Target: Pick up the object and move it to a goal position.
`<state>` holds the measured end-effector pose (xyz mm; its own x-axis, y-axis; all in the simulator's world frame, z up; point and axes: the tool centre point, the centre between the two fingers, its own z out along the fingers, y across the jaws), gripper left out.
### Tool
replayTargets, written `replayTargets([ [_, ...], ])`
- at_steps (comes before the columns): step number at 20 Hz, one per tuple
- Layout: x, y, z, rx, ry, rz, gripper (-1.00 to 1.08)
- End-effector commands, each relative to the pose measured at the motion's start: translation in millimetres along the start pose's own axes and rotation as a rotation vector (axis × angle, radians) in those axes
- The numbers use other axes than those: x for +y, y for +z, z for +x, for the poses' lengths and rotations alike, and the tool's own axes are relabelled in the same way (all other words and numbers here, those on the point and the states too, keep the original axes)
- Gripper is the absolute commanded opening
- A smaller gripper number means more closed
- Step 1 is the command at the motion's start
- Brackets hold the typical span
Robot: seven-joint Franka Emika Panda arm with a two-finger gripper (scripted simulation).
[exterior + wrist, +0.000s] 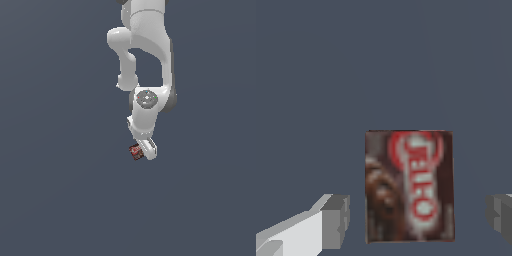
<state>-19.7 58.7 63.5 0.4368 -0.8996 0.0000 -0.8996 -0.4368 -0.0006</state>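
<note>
In the exterior view the arm reaches down with its end effector (144, 149) low over the plain grey worktop (60, 190), and the box (135, 151) sits just beside the fingertips, toward the exterior view's left; from here I cannot tell whether it lies between the fingers or touches them. No goal marker shows. In the wrist view the box (409, 186) lies flat with its label face up, between the two fingers of the end effector (418, 217): one finger (335, 221) stands clear of one side with a gap of bare worktop, and the other finger (499, 215) stands apart on the opposite side with a slightly wider gap. So the end effector is wide open and holds nothing. The step in hand looks like the approach before the grasp. The next move probably calls for a small sideways centring, a descent if any height remains, then closing on the box's two long sides before lifting.
</note>
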Motion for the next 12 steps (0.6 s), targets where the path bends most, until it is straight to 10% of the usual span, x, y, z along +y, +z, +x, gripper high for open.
replayTargets([
  [1, 1, 6, 0, 0.000, 0.001, -0.001, 1.00],
  [12, 1, 47, 0, 0.000, 0.005, -0.001, 1.00],
])
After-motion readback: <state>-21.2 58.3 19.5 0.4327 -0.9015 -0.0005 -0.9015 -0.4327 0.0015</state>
